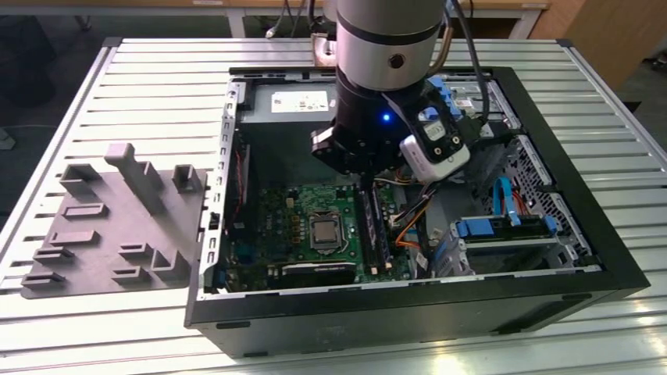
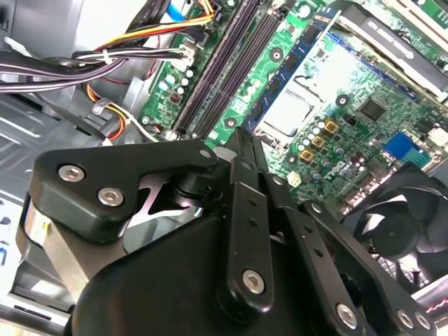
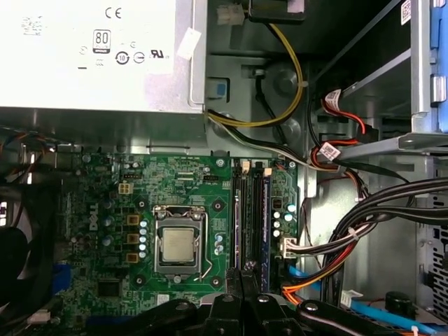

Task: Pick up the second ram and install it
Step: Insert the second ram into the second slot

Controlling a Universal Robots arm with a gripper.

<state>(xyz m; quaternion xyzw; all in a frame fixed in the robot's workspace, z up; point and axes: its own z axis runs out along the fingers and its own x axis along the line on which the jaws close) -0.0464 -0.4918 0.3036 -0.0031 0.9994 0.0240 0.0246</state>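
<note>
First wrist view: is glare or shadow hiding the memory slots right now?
First wrist view: the long black memory slots are evenly lit, no glare; the grey metal power-supply box is washed pale. Second wrist view: the silver processor cover glints. Exterior view: the green motherboard sits dim inside the black case.

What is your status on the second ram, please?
Hand shut, low over the memory slots. Cannot tell whether it grips the second ram. Cables alongside, clear of slots.
</note>
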